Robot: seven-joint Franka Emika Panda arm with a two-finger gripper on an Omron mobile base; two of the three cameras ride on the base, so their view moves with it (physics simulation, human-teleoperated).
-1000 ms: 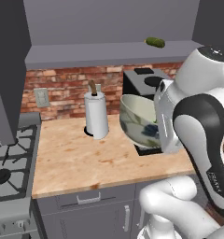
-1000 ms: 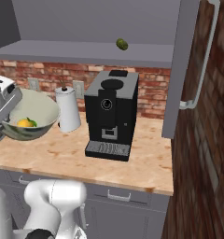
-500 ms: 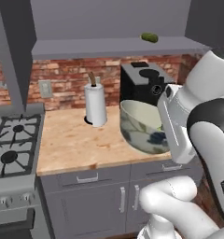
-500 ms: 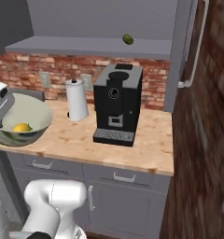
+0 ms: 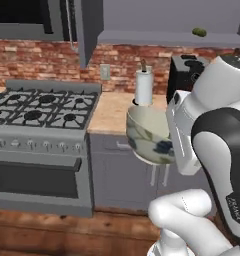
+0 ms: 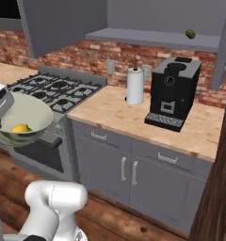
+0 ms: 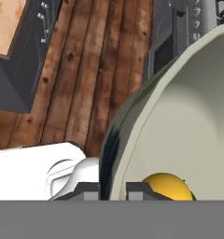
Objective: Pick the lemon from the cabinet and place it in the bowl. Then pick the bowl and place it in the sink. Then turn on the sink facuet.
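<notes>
A simulated kitchen of brick backsplash, gas stove and butcher-block counter: I hold the bowl off the counter, over the wooden floor, the gripper clenched on its rim, apparently in transit to the sink. Inside it rests 1 lemon, carried level so it stays put.

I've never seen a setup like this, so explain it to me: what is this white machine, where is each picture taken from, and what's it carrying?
It is a white robot arm on a driving base in a computer-drawn kitchen. Two pictures come from cameras on the base, left and right; the third looks along the gripper. The gripper is shut on the rim of a bowl, held in the air with a lemon inside. On the counter stand a paper towel roll and a coffee machine; a stove sits beside it.
</notes>
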